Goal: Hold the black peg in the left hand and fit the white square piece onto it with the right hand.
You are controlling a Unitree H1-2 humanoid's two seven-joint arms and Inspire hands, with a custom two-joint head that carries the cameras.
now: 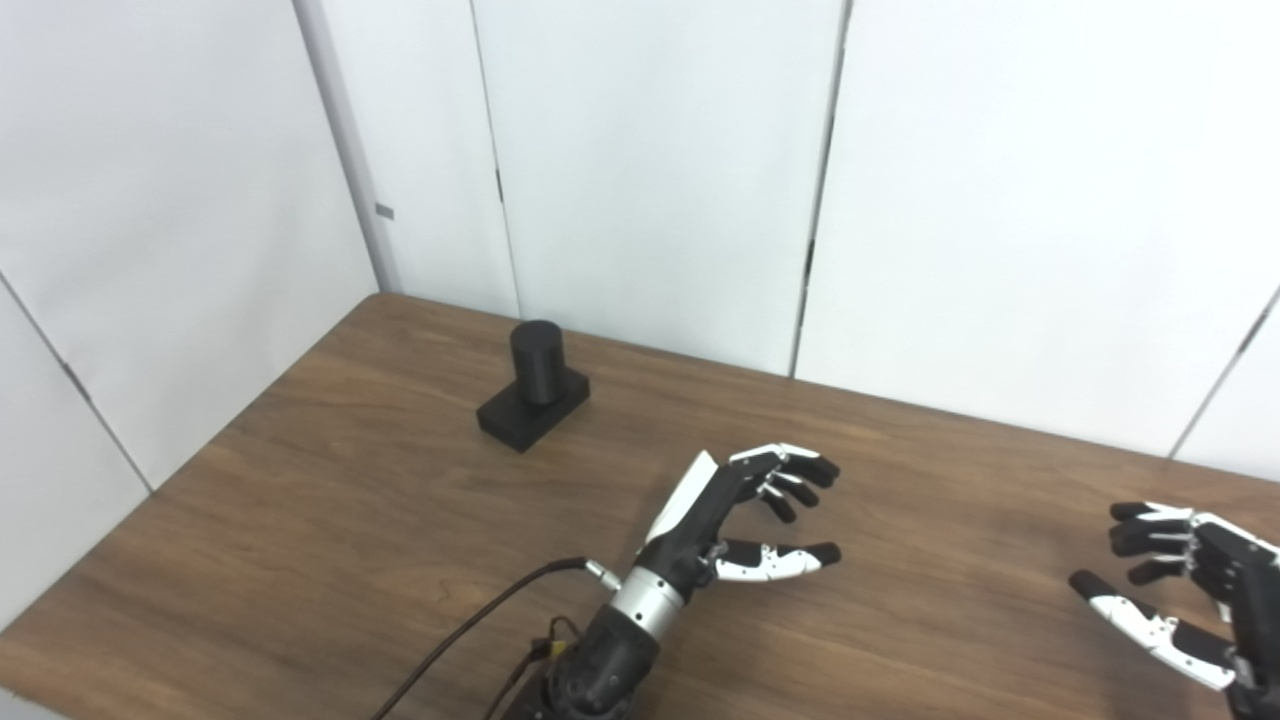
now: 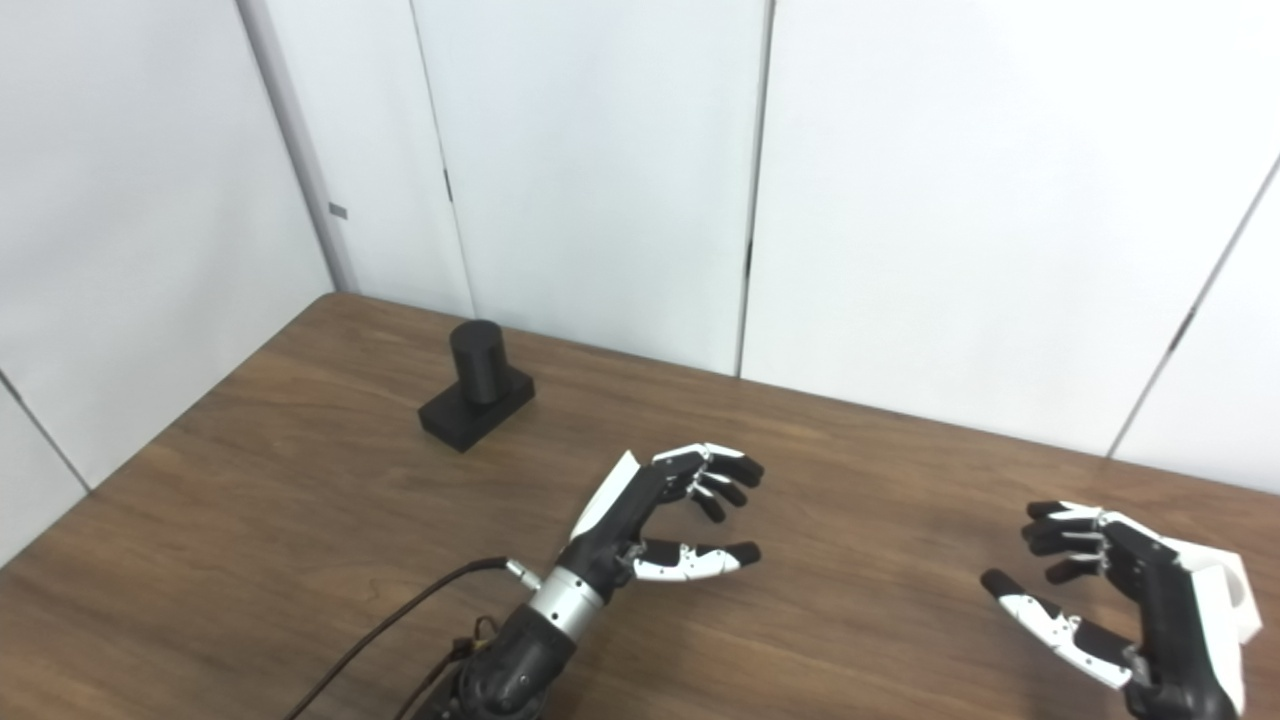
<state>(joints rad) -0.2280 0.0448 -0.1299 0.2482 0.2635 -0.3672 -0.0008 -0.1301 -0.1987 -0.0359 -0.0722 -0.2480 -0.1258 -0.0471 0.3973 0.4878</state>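
Peg (image 1: 537, 362) stands upright on its base at the table's far left, up and left of my empty, spread left hand (image 1: 745, 515), way closer than my equally spread right hand (image 1: 1185, 585).

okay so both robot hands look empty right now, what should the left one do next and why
Probably reach the left robot hand forward and leftward to the black peg. The peg stands untouched near the table's far left, and the hand hovers open, well short of it, holding nothing.

Peg (image 1: 536, 388) far left; white piece (image 2: 1228, 594) right.
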